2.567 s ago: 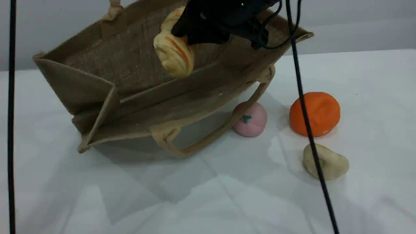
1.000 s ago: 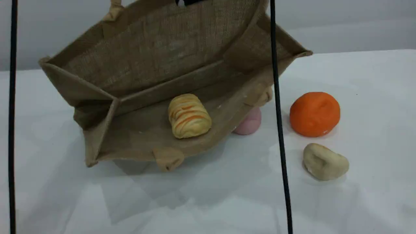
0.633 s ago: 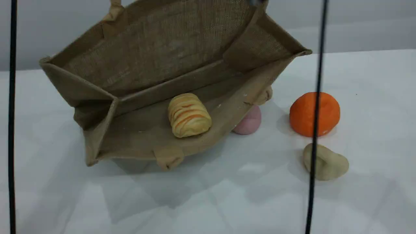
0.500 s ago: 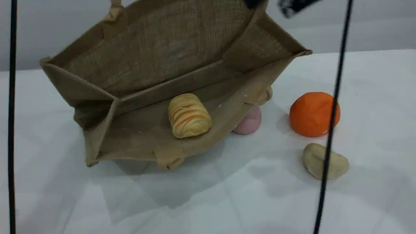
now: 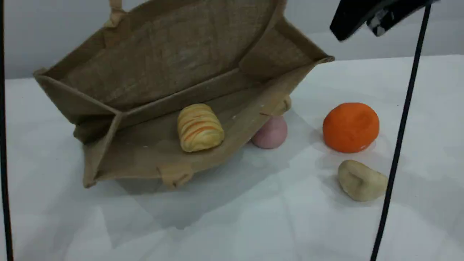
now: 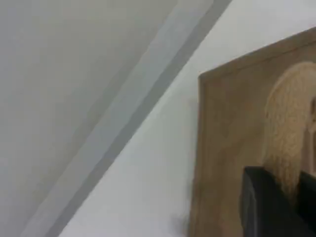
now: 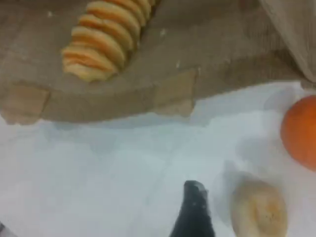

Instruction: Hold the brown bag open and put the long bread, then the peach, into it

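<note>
The brown bag (image 5: 170, 61) is tipped with its mouth toward the camera, one wall lying on the table. In the left wrist view my left gripper (image 6: 295, 195) is shut on a beige padded handle (image 6: 289, 118) of the bag (image 6: 222, 148). The long bread (image 5: 200, 127) lies loose on the lower inner wall and also shows in the right wrist view (image 7: 106, 39). The peach (image 5: 272, 132) rests on the table against the bag's right edge, partly hidden by it. My right gripper (image 5: 362, 20) hangs open and empty at the upper right, above the table; its fingertip (image 7: 193, 212) shows.
An orange ball (image 5: 351, 127) and a plain beige lump (image 5: 362, 180) sit on the white table right of the peach; both appear in the right wrist view, ball (image 7: 301, 131) and lump (image 7: 259, 210). Black cables hang at the left edge (image 5: 3, 145) and on the right (image 5: 398, 137).
The right gripper let the long bread go into the bag, then rose and swung right, clear of the bag. The bag has shifted slightly left, and the hanging cable moved right.
</note>
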